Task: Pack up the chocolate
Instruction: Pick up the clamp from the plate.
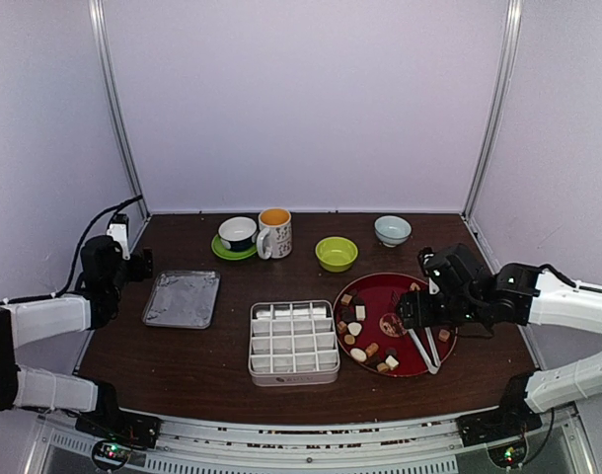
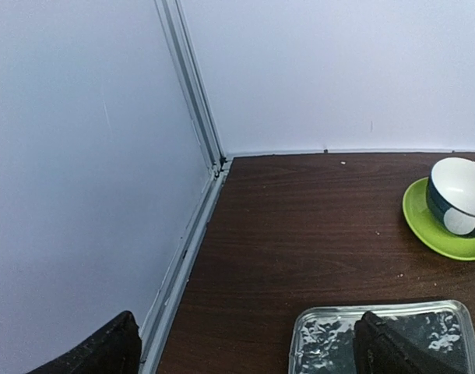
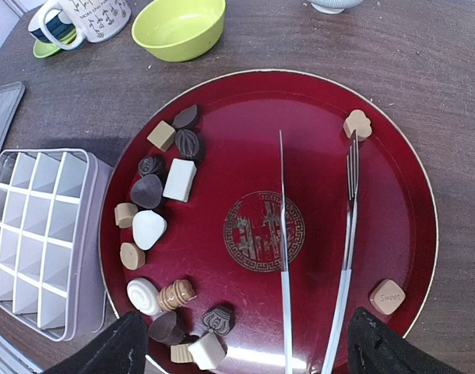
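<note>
Over plate (image 3: 413,195) | right gripper (image 3: 247,333) wide, holding nothing; tongs (image 3: 347,234) lie loose between its fingers (image 3: 121,351) | left gripper (image 2: 245,336) wide, idle | chocolate (image 3: 179,179) on plate, none in box (image 3: 35,234) | risk: you close off-centre, tongs skid, scatter chocolate.

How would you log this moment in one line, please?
left gripper: open, left of foil tray | right gripper: open over tongs on red plate | chocolates: on plate | divided box: empty
</note>
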Available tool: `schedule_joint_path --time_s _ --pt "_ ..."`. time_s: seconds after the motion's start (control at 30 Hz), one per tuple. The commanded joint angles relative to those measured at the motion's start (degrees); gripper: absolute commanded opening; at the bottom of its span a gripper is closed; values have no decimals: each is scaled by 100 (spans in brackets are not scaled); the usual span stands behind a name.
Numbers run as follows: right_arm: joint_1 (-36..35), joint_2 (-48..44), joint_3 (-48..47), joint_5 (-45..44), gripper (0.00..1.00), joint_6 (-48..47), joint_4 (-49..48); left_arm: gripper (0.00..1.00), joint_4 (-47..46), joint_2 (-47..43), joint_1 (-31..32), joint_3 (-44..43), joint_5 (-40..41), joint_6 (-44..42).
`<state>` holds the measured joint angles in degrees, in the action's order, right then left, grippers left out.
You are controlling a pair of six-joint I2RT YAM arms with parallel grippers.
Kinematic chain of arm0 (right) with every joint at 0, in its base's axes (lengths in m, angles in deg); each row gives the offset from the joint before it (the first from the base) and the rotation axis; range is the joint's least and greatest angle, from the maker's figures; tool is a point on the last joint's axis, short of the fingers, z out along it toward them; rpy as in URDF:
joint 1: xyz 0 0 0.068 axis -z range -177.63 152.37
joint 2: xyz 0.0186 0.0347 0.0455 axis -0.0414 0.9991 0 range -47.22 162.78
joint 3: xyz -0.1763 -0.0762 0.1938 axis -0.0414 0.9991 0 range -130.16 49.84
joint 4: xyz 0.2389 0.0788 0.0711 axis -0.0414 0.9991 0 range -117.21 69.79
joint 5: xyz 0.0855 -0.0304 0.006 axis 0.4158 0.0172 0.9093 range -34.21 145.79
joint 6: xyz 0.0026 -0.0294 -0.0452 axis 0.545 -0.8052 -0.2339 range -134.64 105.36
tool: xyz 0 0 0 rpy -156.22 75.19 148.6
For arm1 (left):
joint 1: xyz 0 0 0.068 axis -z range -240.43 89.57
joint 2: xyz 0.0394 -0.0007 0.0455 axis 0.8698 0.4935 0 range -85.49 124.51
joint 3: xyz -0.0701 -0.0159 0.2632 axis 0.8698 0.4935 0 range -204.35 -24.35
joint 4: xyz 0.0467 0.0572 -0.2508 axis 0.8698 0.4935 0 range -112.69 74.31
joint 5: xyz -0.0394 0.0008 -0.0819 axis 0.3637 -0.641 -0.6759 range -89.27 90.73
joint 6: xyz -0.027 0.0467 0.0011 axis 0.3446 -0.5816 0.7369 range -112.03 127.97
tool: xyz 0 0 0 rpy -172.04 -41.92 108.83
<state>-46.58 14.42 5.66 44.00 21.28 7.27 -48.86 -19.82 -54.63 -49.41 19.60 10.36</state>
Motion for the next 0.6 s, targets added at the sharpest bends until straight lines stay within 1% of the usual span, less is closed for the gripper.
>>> schedule_joint_path --time_s 0.0,0.13,0.27,0.4,0.5,0.57 --pt "276 96 -64 68 89 -279 -233 98 -1229 305 -93 292 -405 -295" --pt "444 158 -177 377 90 -430 -80 98 -1526 660 -116 311 -393 -379" --pt "464 127 48 623 90 -235 248 98 -1388 751 -164 185 -373 -364" --pt "456 -38 523 653 90 106 -117 98 -1393 750 -181 198 -463 -378" --pt "464 -168 606 454 90 120 -367 98 -1291 821 -179 96 -556 -433" --pt "462 -149 620 356 92 111 -397 98 -1316 816 -179 111 -584 -469"
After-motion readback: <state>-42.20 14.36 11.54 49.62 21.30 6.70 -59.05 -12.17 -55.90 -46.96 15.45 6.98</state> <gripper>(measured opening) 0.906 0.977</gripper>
